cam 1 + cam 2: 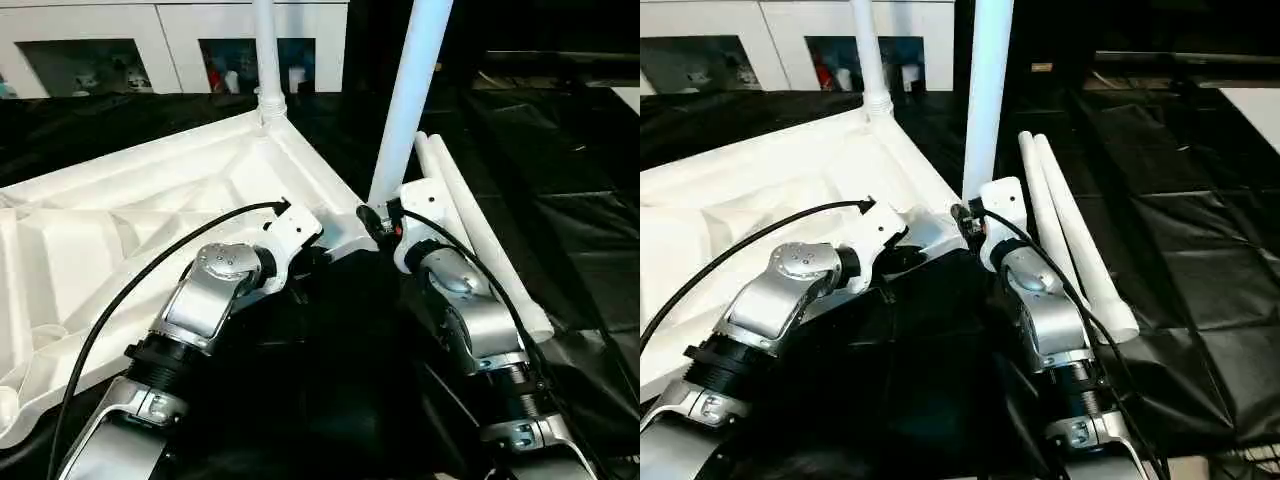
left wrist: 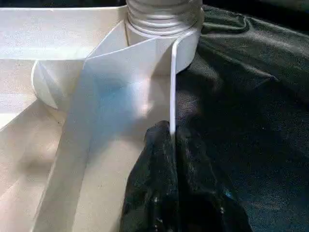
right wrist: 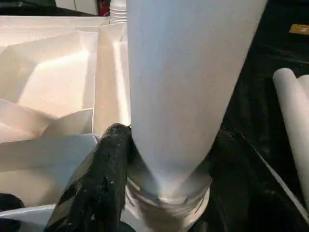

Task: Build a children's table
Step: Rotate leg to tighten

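Observation:
The white tabletop (image 1: pixel 130 210) lies upside down on black cloth, ribbed underside up. One white leg (image 1: pixel 265 50) stands in the far corner socket. A second leg (image 1: pixel 410 100) stands upright in the near corner socket (image 3: pixel 166 205), with my right gripper (image 3: pixel 169 159) closed around its lower end, one black finger (image 3: pixel 104 179) on each side. My left gripper (image 2: pixel 172 133) is shut on the thin rim wall (image 2: pixel 172 82) of the tabletop, just short of that same corner. Two loose legs (image 1: pixel 480 230) lie side by side on the cloth to the right.
A white cabinet (image 1: pixel 100 30) with open shelves runs along the back. Black cloth (image 1: pixel 570 210) covers the surface around the tabletop. My two silver forearms (image 1: pixel 200 300) cross the foreground, with black cables looping over them.

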You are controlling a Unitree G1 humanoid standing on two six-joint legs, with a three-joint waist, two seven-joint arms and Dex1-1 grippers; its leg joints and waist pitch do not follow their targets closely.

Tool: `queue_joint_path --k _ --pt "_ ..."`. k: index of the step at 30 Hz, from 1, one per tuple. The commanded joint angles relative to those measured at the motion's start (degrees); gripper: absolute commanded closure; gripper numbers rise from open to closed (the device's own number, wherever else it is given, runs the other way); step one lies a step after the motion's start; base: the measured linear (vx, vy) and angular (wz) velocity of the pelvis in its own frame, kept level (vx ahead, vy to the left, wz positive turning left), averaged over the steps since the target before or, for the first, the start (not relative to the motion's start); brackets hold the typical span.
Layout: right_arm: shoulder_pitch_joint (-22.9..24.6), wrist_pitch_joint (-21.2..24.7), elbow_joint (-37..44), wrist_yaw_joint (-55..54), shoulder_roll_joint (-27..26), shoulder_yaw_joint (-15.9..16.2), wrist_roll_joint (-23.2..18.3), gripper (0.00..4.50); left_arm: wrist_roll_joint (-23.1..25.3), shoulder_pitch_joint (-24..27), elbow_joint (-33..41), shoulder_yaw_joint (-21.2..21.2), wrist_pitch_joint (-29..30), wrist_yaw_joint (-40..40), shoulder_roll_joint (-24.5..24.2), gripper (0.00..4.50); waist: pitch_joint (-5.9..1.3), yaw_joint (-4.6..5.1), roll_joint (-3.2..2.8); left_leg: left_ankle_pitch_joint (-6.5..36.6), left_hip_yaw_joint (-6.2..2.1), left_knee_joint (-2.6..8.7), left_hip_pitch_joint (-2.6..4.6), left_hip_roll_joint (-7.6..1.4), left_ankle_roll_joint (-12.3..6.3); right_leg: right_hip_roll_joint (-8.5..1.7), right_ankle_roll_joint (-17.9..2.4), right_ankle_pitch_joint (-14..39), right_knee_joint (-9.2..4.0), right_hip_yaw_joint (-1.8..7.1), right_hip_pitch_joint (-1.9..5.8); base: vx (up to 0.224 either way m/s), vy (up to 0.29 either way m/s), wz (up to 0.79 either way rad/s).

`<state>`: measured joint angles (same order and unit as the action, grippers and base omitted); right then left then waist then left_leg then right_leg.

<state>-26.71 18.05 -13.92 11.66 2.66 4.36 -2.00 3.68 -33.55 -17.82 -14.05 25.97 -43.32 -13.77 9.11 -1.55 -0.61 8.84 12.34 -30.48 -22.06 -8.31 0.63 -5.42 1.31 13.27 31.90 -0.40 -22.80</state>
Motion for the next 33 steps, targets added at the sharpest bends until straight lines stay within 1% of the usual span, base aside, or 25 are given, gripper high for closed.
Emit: queue_joint_path --k 1,3,5,6,7,9,10,12,13,14,16,17,18,19,20,21,22,24,26,27,28,29,31,32,33 --pt "2.97 2.02 -2.80 4.73 -1.62 3.93 -1.79 1.58 -0.58 1.66 -1.39 -2.08 -0.51 0.22 1.03 4.50 -1.84 0.60 0.59 28.47 -3.46 5.18 2.17 -4.56 4.00 -3.13 -4.83 23.94 -4.43 2.01 -0.90 0.000 0.000 0.00" --pt "2.88 1.44 -1.81 5.49 -0.69 3.61 -1.63 1.31 -0.56 2.06 -0.76 -2.22 -0.79 -0.63 0.16 4.50 -1.88 0.57 0.76 27.18 -3.26 5.04 1.91 -4.49 3.24 -3.27 -5.61 22.94 -4.37 2.10 -0.67 0.000 0.000 0.00" --pt "2.88 0.91 0.27 7.76 1.35 3.22 -2.10 1.24 -0.63 2.76 0.47 -2.54 -1.66 -2.35 -1.35 4.50 -1.88 0.46 0.83 26.73 -3.29 5.01 1.79 -4.56 2.70 -3.38 -5.67 23.11 -4.37 2.15 -0.52 0.000 0.000 0.00" --pt "2.80 0.45 2.31 10.66 3.98 3.09 -2.65 1.19 -0.91 3.41 1.60 -2.64 -2.16 -4.36 -2.73 4.50 -2.06 0.33 0.80 24.77 -3.16 4.97 1.64 -4.68 2.30 -3.34 -6.10 20.98 -4.14 2.15 -0.23 0.000 0.000 0.00" --pt "2.85 0.27 3.32 12.20 5.37 3.09 -2.89 0.99 -1.07 3.72 2.21 -2.79 -2.83 -5.46 -3.46 4.50 -2.27 0.30 0.91 21.49 -3.01 4.83 1.33 -4.75 1.44 -3.21 -6.93 16.60 -3.72 2.12 0.13 0.000 0.000 0.00" --pt "3.03 0.01 4.79 14.76 7.40 3.08 -3.41 0.99 -1.38 4.19 3.10 -2.89 -3.07 -6.94 -4.49 4.50 -2.10 0.10 1.00 20.06 -2.54 4.59 1.53 -4.71 0.30 -3.10 -8.19 15.00 -3.78 2.09 -0.04 0.000 0.000 0.00" --pt "3.35 -0.55 6.24 18.04 9.42 2.73 -4.70 0.99 -1.78 4.73 4.11 -3.14 -4.27 -8.99 -5.78 4.50 -2.06 -0.04 1.02 20.39 -2.39 4.39 1.78 -4.73 -0.22 -3.29 -8.65 17.28 -4.03 2.25 -0.22 0.000 0.000 0.00" --pt "3.50 -0.81 6.86 19.48 10.23 2.54 -5.31 0.99 -1.96 4.95 4.52 -3.24 -4.80 -9.88 -6.32 4.50 -2.18 -0.12 1.03 18.74 -2.13 4.16 1.74 -4.83 -0.82 -3.32 -9.52 16.97 -3.95 2.30 -0.28 0.000 0.000 0.00" --pt "4.03 -1.05 8.49 23.86 12.71 2.33 -7.05 0.99 -2.86 5.74 6.06 -3.48 -5.37 -12.69 -7.90 4.50 -2.21 -0.27 0.85 17.87 -2.14 4.15 1.70 -4.90 -0.95 -3.26 -9.88 16.06 -3.84 2.21 -0.17 0.000 0.000 0.00" --pt "4.52 -1.71 9.50 27.59 14.78 2.58 -8.11 0.99 -3.89 6.57 7.67 -3.97 -6.19 -15.83 -9.46 4.50 -2.45 -0.44 0.98 14.86 -1.77 3.81 1.79 -5.06 -2.19 -2.97 -10.80 11.21 -3.29 2.10 -0.04 0.061 -0.035 0.05" --pt "5.02 -2.45 10.35 31.48 17.01 3.05 -8.94 0.99 -5.01 7.50 9.57 -4.61 -6.72 -19.35 -11.33 4.50 -2.61 -0.49 0.87 11.49 -1.30 3.26 1.83 -4.98 -4.01 -2.82 -12.74 6.24 -2.79 1.98 -0.11 0.079 -0.032 0.08" --pt "5.32 -3.06 10.79 34.05 18.40 3.32 -9.39 0.99 -5.73 8.09 10.86 -5.10 -7.17 -21.71 -12.66 4.50 -2.87 -0.55 0.92 10.00 -1.30 3.04 1.73 -4.85 -4.54 -2.72 -13.37 4.17 -2.45 1.85 0.19 0.088 -0.028 0.05" --pt "5.38 -3.76 10.84 35.96 19.44 3.61 -9.52 0.99 -6.49 8.48 11.88 -5.24 -7.07 -23.40 -13.63 4.50 -3.58 -0.57 0.87 1.46 -1.20 2.08 1.25 -4.72 -7.42 -2.46 -15.69 -8.31 -0.54 1.74 0.83 0.084 -0.018 0.01" --pt "5.37 -3.82 10.82 36.04 19.49 3.63 -9.49 0.99 -6.51 8.49 11.91 -5.24 -7.07 -23.46 -13.68 4.50 -3.68 -0.54 0.82 -0.77 -1.07 1.78 1.10 -4.58 -8.48 -2.26 -16.53 -12.85 -0.09 1.71 0.78 0.084 -0.018 0.01" --pt "5.18 -4.84 10.40 37.37 20.37 4.08 -9.01 0.99 -6.92 8.64 12.49 -5.22 -7.04 -24.39 -14.45 4.50 -3.70 -0.46 0.94 -3.55 -0.80 1.20 1.14 -4.36 -9.95 -2.01 -17.56 -19.67 0.59 1.70 0.63 0.069 -0.008 0.03" --pt "4.91 -5.73 9.86 38.52 21.18 4.69 -8.44 0.99 -7.12 8.67 12.75 -5.16 -7.02 -24.80 -15.04 4.50 -3.96 -0.44 1.03 -5.75 -0.88 0.89 0.87 -4.22 -11.13 -2.06 -18.19 -24.30 1.20 1.62 1.13 0.000 0.000 0.00" --pt "4.86 -5.88 9.77 38.71 21.31 4.81 -8.33 0.99 -7.14 8.67 12.78 -5.15 -7.02 -24.85 -15.13 4.50 -4.01 -0.51 0.97 -6.44 -0.96 0.80 0.86 -4.26 -11.54 -2.03 -18.34 -25.53 1.35 1.52 1.14 0.000 0.000 0.00" --pt "4.46 -7.23 8.55 40.00 21.98 5.86 -7.52 0.99 -6.88 8.51 12.43 -4.89 -7.45 -24.83 -15.72 4.50 -3.86 -0.44 1.05 -5.51 -0.98 0.76 0.57 -4.22 -11.84 -2.12 -18.27 -24.81 1.31 1.42 1.31 0.000 0.000 0.00" --pt "4.13 -8.14 7.67 40.34 22.23 6.33 -6.97 0.99 -6.74 8.39 12.10 -4.64 -7.79 -24.84 -15.95 4.50 -3.68 -0.32 0.98 -1.89 -1.20 0.96 0.44 -4.52 -10.89 -2.36 -18.13 -18.12 0.88 1.30 1.28 0.000 0.000 0.00" --pt "4.03 -8.37 7.48 40.61 22.24 6.43 -7.00 0.99 -6.70 8.35 12.01 -4.56 -7.89 -24.79 -15.97 4.50 -3.53 -0.22 1.15 -0.84 -1.16 1.00 0.35 -4.53 -10.55 -2.32 -18.08 -15.99 0.73 1.31 1.20 -0.056 0.003 0.00" --pt "3.96 -8.54 7.37 40.87 22.25 6.52 -7.07 0.99 -6.72 8.35 11.97 -4.48 -7.98 -24.76 -15.99 4.50 -3.22 -0.21 1.07 2.12 -1.24 1.29 0.43 -4.69 -9.59 -2.49 -17.89 -10.33 0.25 1.33 1.09 -0.056 0.003 0.00" --pt "3.89 -8.69 7.30 41.04 22.30 6.61 -7.10 0.99 -6.79 8.36 11.97 -4.39 -8.03 -24.76 -16.03 4.50 -3.15 -0.20 0.99 3.47 -1.24 1.40 0.55 -4.75 -9.03 -2.53 -17.75 -7.68 0.04 1.36 1.01 -0.064 0.001 0.00" --pt "3.78 -8.72 7.33 41.51 22.30 6.80 -7.38 0.99 -6.92 8.41 11.97 -4.28 -8.22 -24.81 -16.14 4.50 -2.83 -0.12 0.86 8.06 -1.23 1.84 0.90 -5.00 -6.59 -2.63 -17.12 0.74 -0.79 1.50 0.61 -0.061 0.002 0.00" --pt "3.75 -8.83 7.30 41.47 22.20 6.81 -7.40 0.99 -6.92 8.41 11.94 -4.26 -8.27 -24.79 -16.13 4.50 -2.75 -0.11 0.89 9.68 -1.23 1.97 0.95 -5.00 -5.59 -2.68 -16.54 3.31 -1.07 1.59 0.53 -0.051 0.005 0.00" --pt "3.75 -8.83 7.30 41.47 22.20 6.81 -7.40 0.99 -6.92 8.41 11.94 -4.26 -8.27 -24.79 -16.13 4.50 -2.75 -0.11 0.89 9.68 -1.23 1.97 0.95 -5.00 -5.59 -2.68 -16.54 3.31 -1.07 1.59 0.53 0.000 0.000 0.00"
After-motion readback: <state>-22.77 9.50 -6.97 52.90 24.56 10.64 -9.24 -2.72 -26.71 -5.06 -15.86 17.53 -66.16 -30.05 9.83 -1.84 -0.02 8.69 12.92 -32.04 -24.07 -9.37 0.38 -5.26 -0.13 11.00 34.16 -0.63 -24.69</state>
